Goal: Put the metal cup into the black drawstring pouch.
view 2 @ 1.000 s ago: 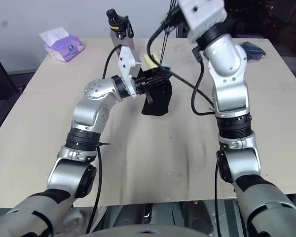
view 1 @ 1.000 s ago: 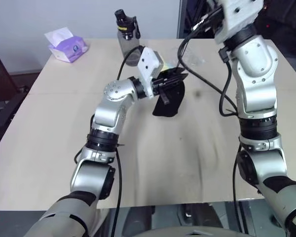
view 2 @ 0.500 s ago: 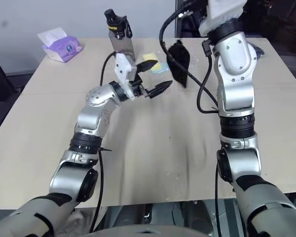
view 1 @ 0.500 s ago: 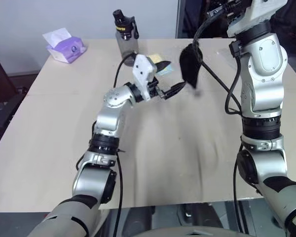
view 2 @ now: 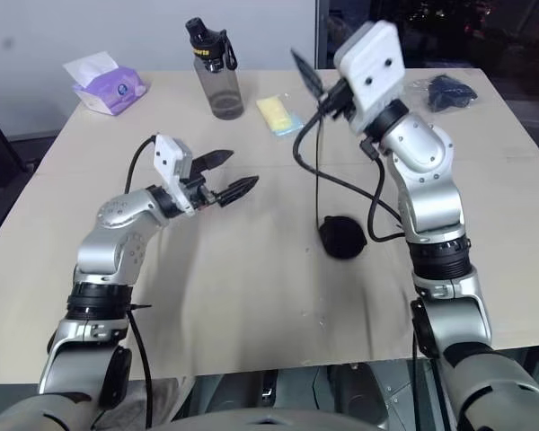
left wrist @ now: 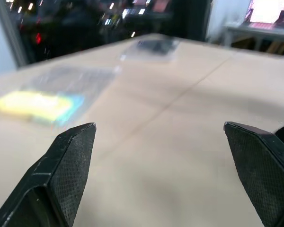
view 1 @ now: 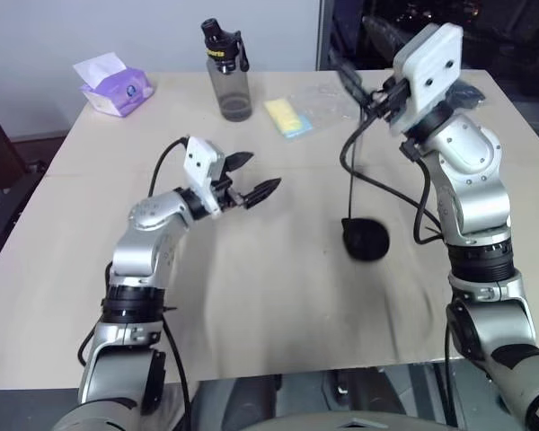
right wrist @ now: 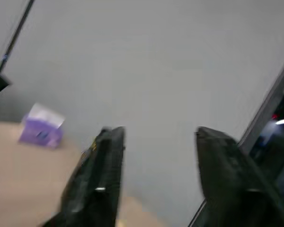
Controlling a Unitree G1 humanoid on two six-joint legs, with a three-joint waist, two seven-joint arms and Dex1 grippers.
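The table (view 1: 90, 269) now carries the pouch (view 1: 366, 239), which a moment ago hung from the raised right end effector (view 2: 307, 74); it lies as a dark lump near the right arm. Both arms have pulled away. The left end effector (view 1: 251, 177) hovers with fingers spread wide and empty; the right one's fingers stand apart too. The cup cannot be seen, so it is probably inside the pouch.

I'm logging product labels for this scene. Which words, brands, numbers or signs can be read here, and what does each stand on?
None can be read.
Bottle: light marks on its black cap, too small to read.
Purple tissue pack: a small round mark on its side, too blurred to read.
Yellow packet: no legible print.
Black drawstring pouch: no marking visible.
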